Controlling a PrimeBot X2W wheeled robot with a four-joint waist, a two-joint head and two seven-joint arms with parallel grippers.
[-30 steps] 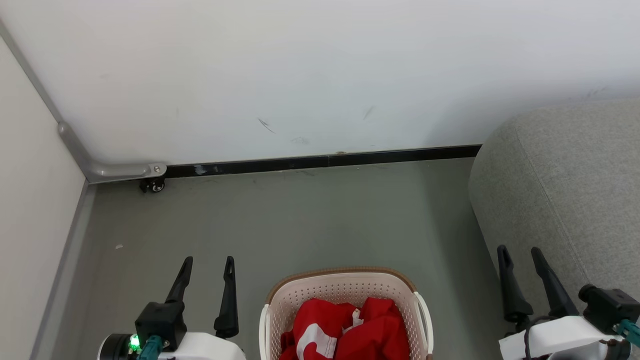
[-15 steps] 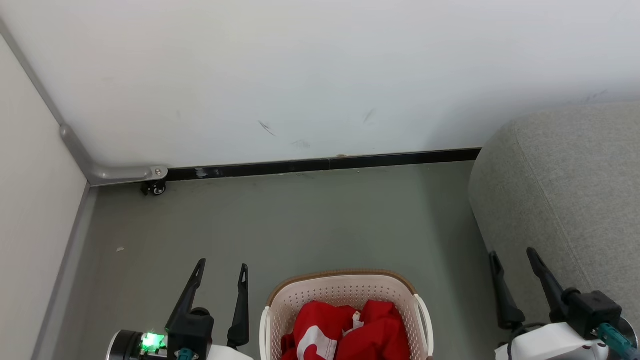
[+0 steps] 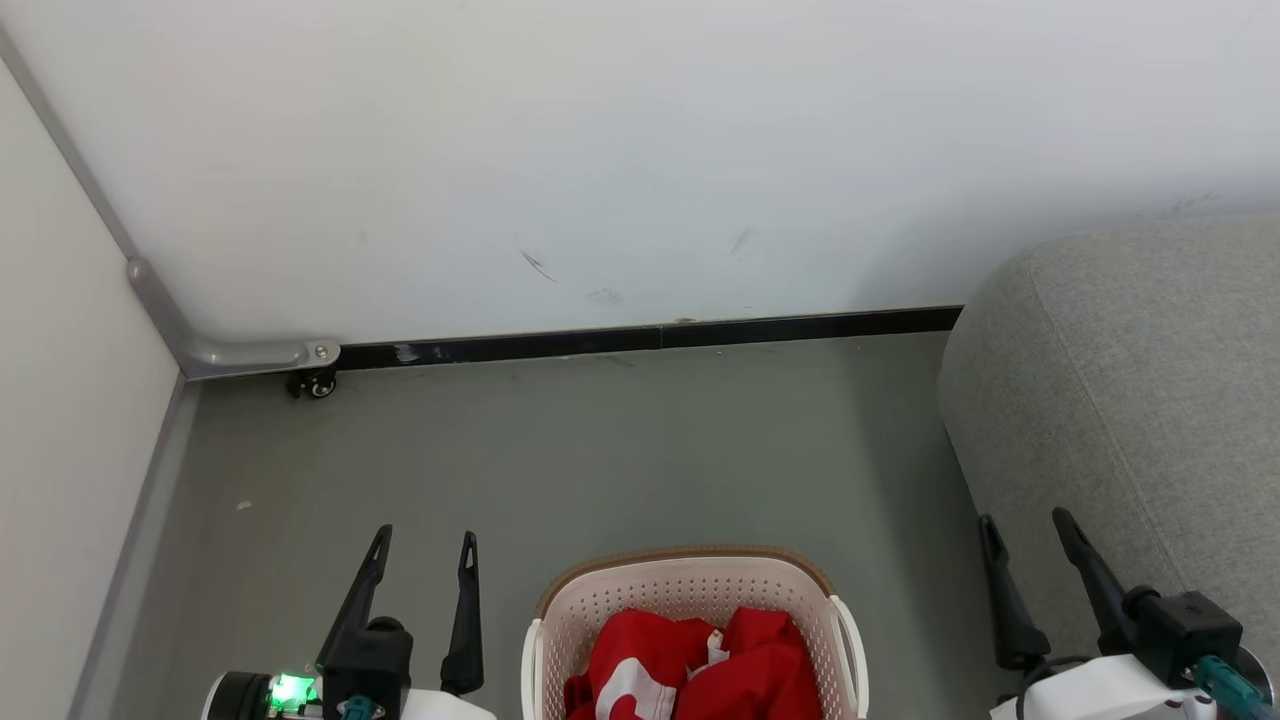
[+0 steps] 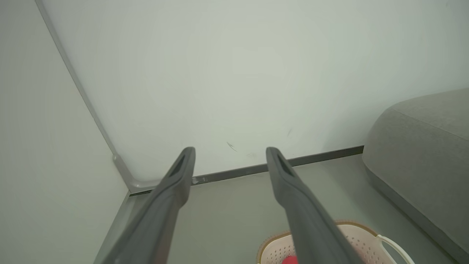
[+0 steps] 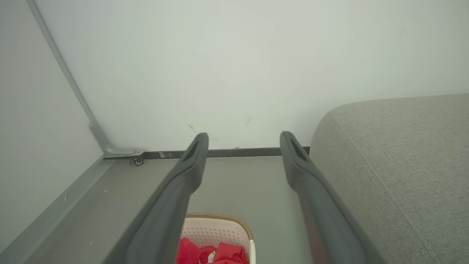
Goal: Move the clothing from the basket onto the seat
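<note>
The red clothing (image 3: 690, 670) with white trim lies bunched inside the cream perforated basket (image 3: 690, 580) on the floor at the bottom centre. The grey fabric seat (image 3: 1140, 400) rises on the right. My left gripper (image 3: 425, 540) stands open left of the basket, nothing between its fingers. My right gripper (image 3: 1025, 520) is open too, between the basket and the seat's side. In the left wrist view the basket (image 4: 351, 238) shows at the bottom beyond the open gripper (image 4: 231, 152). The right wrist view has the clothing (image 5: 209, 253) below its open gripper (image 5: 243, 137), with the seat (image 5: 395, 157) at right.
A white wall (image 3: 600, 150) with a black skirting strip (image 3: 650, 338) closes the far side. A pale panel (image 3: 60, 400) runs along the left, with a small caster wheel (image 3: 318, 384) at the corner. Grey floor (image 3: 600, 450) stretches between wall and basket.
The head camera has tilted slightly, so the whole scene sits lower. My left gripper turned at the wrist and my right gripper did too; both stay open.
</note>
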